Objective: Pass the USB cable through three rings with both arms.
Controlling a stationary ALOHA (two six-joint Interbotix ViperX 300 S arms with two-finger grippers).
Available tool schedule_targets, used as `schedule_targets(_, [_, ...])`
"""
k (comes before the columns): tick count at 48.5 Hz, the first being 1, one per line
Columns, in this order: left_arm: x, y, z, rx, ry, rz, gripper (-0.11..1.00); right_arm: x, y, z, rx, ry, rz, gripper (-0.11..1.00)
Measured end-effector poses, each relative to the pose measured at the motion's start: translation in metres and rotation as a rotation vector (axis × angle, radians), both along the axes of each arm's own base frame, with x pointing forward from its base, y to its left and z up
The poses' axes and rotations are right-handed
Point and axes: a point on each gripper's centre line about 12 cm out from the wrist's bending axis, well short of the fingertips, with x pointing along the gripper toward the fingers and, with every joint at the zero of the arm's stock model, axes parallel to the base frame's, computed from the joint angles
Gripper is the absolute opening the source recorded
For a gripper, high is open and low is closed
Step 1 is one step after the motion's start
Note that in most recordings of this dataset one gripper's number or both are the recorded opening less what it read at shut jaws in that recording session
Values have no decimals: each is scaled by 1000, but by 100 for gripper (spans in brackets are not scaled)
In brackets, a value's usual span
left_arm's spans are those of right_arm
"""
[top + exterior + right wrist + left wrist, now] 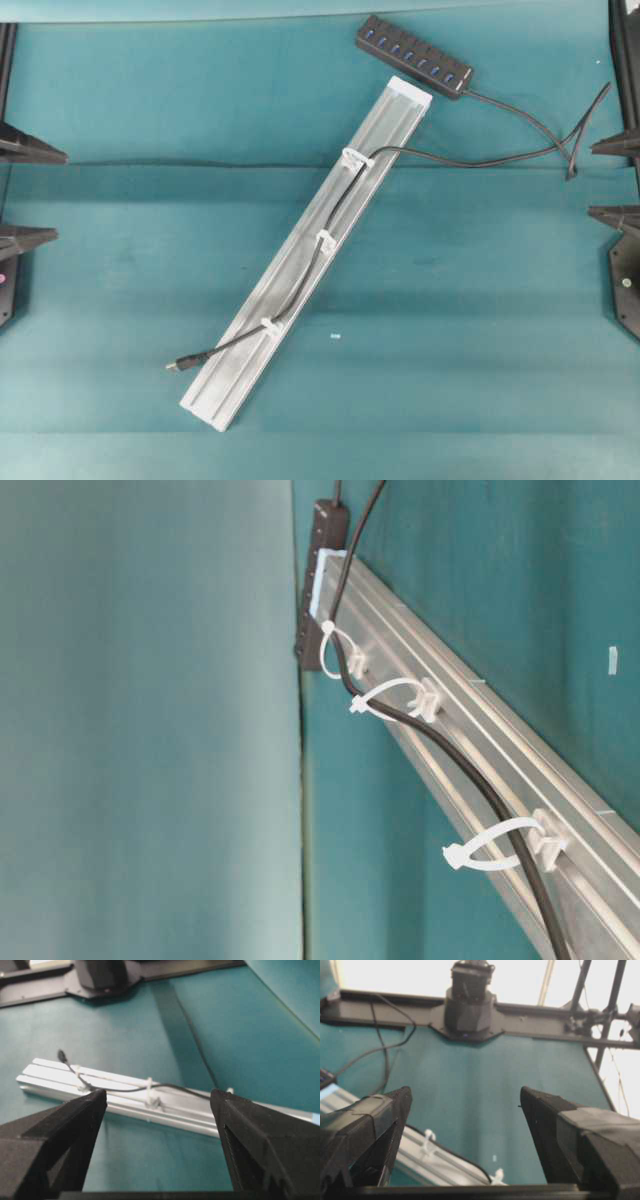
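At the left edge of the overhead view the left gripper shows only as two black fingertips pointing inward, well apart from everything on the green bench. Its jaws stand wide and released, with nothing between them; the left wrist view confirms this, the two taped black fingers framing bare bench and a short stretch of rail.

In the middle, the silver aluminium rail lies diagonally, low end near the front left, high end toward the back right. The USB cable runs along it and passes through all three rings: the lowest ring, the middle ring and the upper ring. Its plug rests on the bench just off the rail's lower left side. Beyond the upper ring the cable curves right across the bench and loops back to the black hub, which sits just past the rail's top end.

At the right edge the right gripper likewise shows as two fingertips, spread and empty, well clear of the rail.

The table-level view alone shows the rings as upright white loops with the cable threaded inside each. The right wrist view alone shows the rail side-on between its open fingers.
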Motion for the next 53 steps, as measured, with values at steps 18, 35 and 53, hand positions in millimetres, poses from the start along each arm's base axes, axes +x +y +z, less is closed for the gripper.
schedule_targets(18, [2,0,-4,26,-25,-1,96,-6,-4,-3,5,-26,-45,85])
schedule_targets(35, [2,0,-8,26,-17,-1,96,-7,-4,-13,68,-27,-56,85])
schedule_targets(53, [0,0,-18,-4,-1,-1,96,-16,-2,-6,50,-79,-58,85])
